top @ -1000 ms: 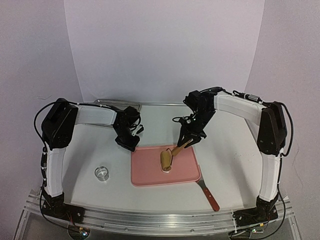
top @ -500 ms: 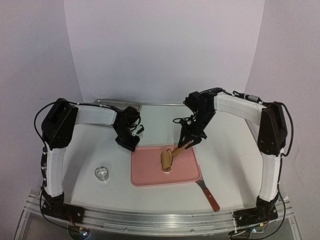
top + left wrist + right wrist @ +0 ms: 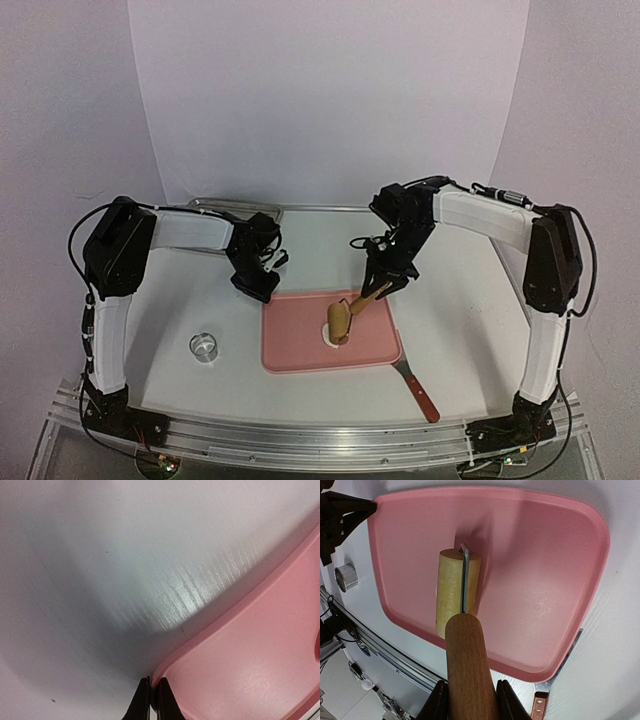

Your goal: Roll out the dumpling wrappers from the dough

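Dough (image 3: 327, 334): a small white patch lies on the pink tray (image 3: 290, 350), about mid-tray, showing at the near-left side of the roller (image 3: 339, 320). Most of it is covered by the roller, so its outline and thickness cannot be told. The right wrist view shows no dough at all, since the drum hides it.

Roller: a wooden drum with a wooden handle, joined by a metal bracket. The drum sits at the tray floor over the dough. The handle rises at a slant toward the tray's far-right corner.

Right gripper (image 3: 469, 702): closed on the roller's handle, one finger on each side, firmly seated.

Left gripper (image 3: 151, 702): fingers nearly closed with a narrow gap, tips down at the tray's far-left corner, against the rim. Whether any of the rim is pinched between them cannot be told.

Tray: it rests on the bench (image 3: 470, 330), centred between the arms and toward the near edge.

Ring cutter (image 3: 204, 346): small, metal and upright, it stands on the bench left of the tray's near-left corner, apart from it.

Scraper (image 3: 420, 392): its metal blade is at the tray's near-right corner, and its red handle points toward the bench's near edge.

Metal pan (image 3: 235, 207): it lies at the far edge, left of centre.
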Controlling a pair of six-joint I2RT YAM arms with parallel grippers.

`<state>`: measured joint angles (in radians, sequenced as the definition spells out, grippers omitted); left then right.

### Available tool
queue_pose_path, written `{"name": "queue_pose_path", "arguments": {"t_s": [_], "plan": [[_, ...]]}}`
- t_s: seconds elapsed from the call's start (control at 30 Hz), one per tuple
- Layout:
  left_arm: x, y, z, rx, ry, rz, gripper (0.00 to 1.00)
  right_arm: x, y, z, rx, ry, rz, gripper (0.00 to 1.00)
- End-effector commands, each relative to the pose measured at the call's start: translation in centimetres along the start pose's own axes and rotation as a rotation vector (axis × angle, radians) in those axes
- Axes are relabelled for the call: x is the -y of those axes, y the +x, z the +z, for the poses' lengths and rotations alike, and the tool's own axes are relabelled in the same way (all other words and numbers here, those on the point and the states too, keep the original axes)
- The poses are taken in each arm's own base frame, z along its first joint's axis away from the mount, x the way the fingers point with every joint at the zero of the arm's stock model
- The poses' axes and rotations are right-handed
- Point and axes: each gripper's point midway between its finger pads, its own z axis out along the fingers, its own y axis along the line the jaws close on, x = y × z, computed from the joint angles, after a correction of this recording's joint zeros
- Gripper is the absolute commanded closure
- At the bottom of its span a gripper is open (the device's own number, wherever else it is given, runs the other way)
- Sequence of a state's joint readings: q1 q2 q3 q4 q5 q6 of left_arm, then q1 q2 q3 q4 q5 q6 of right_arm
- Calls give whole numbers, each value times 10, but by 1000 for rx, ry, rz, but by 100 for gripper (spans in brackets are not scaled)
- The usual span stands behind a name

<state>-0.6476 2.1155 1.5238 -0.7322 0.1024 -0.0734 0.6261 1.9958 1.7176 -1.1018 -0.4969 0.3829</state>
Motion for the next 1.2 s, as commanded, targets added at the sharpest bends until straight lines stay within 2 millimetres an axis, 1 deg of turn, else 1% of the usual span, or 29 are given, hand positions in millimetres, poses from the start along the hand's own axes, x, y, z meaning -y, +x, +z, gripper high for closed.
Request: {"name": "queue_pose_path", "arguments": {"t_s": [0.0,0.1,0.17,0.2,0.27,0.33,0.37,0.43,0.47,0.53,0.6,0.7,0.8,0.87,0.93,1.03,1.17], "plan": [[-8,4,13,-33,-35,47,100,91,53,28,-238,412,75,100],[-8,4,14,-34,-36,48,100,77,46,42,-234,389,64,100],[-8,4,14,-34,-35,49,100,71,42,45,-221,386,64,100],[-8,4,14,-34,-35,49,100,70,38,43,-207,393,68,100],[-8,3,14,-31,-34,53,100,72,33,31,-169,421,71,100],[-7,1,14,-21,-27,63,100,72,26,13,-123,418,74,100],[-6,-1,13,-15,-21,68,100,70,22,5,-99,401,73,100],[-3,-6,14,2,-11,102,100,58,15,-13,-53,325,49,100],[-3,-9,15,12,-8,109,98,47,11,-20,-30,274,23,100],[-3,-15,17,19,3,91,86,14,5,-31,4,120,-39,100],[-4,-22,14,28,11,37,74,-11,1,-39,26,5,-72,100],[-5,-32,0,66,11,-41,56,-30,-2,-48,44,-80,-100,100],[-2,-36,-20,95,25,-127,43,-46,-7,-54,64,-156,-142,100],[0,-31,-29,89,34,-199,38,-52,-9,-53,61,-182,-159,100],[2,-23,-38,79,45,-270,35,-53,-9,-47,43,-192,-164,100],[12,-9,-47,69,105,-349,32,-46,-7,-34,13,-167,-147,100],[26,8,-48,28,196,-440,30,-38,-2,-20,-38,-152,-136,100]]}}
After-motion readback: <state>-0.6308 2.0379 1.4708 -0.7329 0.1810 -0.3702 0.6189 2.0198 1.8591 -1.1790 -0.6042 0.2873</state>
